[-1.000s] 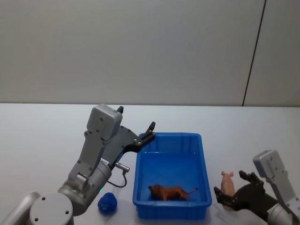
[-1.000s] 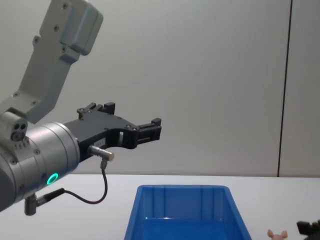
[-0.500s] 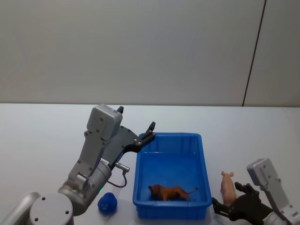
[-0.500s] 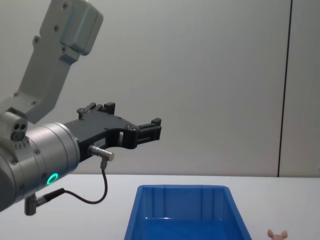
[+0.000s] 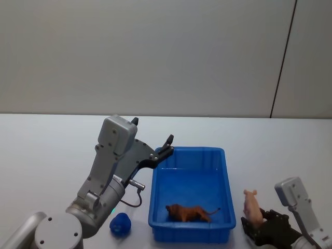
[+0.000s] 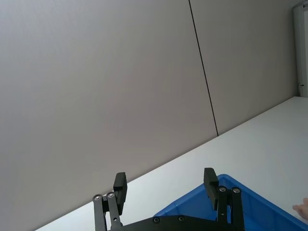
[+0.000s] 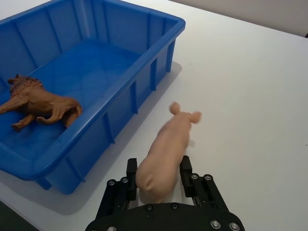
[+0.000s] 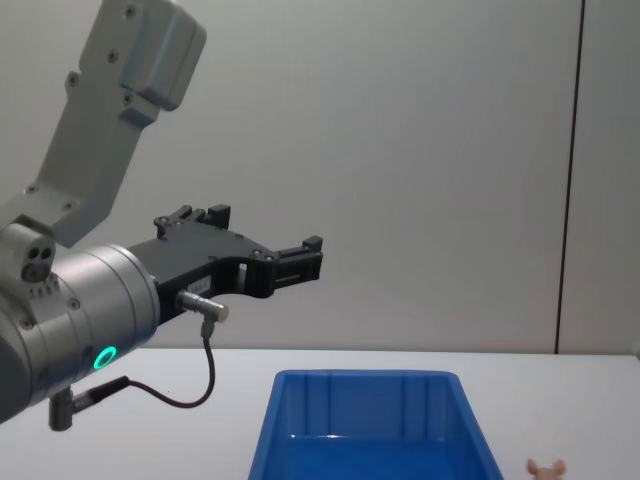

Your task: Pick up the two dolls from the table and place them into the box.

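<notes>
The step in hand is the grasp of the pink doll [image 7: 166,144], which lies on the table [image 7: 250,96] just beside the right wall of the box [image 7: 144,77]. The right gripper [image 7: 158,179] has its fingers [image 7: 185,169] closing around the doll's rear flanks, not yet gripping it. The next move likely calls for a lift clear of the rim, a swing left over the box and a release near the brown lion toy [image 7: 41,103]. The blue ball doll [image 5: 120,224] sits on the table left of the box. The left gripper [image 5: 167,144] hangs open above the box's far left corner.
</notes>
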Available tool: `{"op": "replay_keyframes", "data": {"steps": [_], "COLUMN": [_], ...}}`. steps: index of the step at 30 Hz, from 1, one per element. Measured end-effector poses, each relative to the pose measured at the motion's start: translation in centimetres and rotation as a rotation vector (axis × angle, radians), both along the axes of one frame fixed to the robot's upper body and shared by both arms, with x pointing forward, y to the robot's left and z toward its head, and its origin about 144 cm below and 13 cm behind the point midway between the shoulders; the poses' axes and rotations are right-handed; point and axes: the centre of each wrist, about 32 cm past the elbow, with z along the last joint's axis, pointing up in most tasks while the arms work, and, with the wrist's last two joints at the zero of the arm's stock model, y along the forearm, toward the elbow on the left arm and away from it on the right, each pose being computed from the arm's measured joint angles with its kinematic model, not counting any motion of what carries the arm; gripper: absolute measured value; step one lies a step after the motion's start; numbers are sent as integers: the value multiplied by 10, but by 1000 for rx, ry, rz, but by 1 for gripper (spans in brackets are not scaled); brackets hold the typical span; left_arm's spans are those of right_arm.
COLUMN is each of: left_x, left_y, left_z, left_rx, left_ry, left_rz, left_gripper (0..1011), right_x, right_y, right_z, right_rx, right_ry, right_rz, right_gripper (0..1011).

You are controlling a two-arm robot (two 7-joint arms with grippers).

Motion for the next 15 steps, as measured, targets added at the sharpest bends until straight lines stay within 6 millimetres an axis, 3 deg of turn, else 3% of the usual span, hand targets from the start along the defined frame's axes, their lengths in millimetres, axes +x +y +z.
{"op": "replay_keyframes", "data": {"steps": [3, 7, 15], "left_x": [0, 0, 0], "left_y": [0, 0, 0], "left_z": [0, 0, 0], "left_rx": [0, 0, 0], "left_ry": [0, 0, 0], "left_rz": [0, 0, 0], "left_gripper": [1001, 1001, 1002], "right_x": [0, 0, 1], "right_y": [0, 1, 2], "right_z": [0, 1, 7], "right_rx": [1, 2, 5], "right_ry": [-5, -26, -99], "right_rz": [-7, -19, -32], "right_gripper": [445, 374, 371]}}
